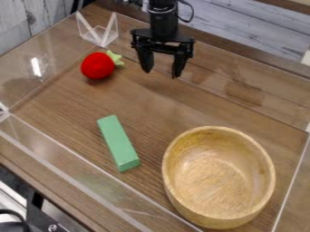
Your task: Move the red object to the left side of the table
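The red object point(98, 65), a small round strawberry-like toy with a green leafy top, lies on the brown wood-grain table point(182, 100) toward the back left. My black gripper point(161, 63) hangs to its right, pointing straight down, its fingers spread open with nothing between them. A clear gap separates the nearest finger from the toy. The fingertips hover close above the tabletop.
A green rectangular block point(118, 142) lies in the front middle. A round light wooden bowl point(219, 175) sits at the front right. Clear acrylic walls point(49, 54) border the tabletop on all sides.
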Controlling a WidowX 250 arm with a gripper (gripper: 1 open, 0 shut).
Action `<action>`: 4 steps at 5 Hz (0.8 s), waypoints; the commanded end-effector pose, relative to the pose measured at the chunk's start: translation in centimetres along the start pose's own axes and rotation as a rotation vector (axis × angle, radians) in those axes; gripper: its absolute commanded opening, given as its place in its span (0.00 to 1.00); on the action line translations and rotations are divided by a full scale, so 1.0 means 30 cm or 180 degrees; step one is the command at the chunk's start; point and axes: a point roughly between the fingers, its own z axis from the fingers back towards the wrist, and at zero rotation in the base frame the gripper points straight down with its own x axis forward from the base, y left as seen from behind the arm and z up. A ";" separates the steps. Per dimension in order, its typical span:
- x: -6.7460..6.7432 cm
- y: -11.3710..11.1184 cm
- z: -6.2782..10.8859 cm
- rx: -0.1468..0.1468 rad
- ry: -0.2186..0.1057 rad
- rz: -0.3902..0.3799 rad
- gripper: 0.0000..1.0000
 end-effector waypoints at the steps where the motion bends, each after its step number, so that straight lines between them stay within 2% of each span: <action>1: 0.050 0.026 0.047 -0.0018 -0.0159 -0.0117 1.00; 2: 0.066 0.063 0.038 -0.0031 -0.0134 -0.0154 1.00; 4: 0.051 0.071 0.074 -0.0099 -0.0095 -0.0090 1.00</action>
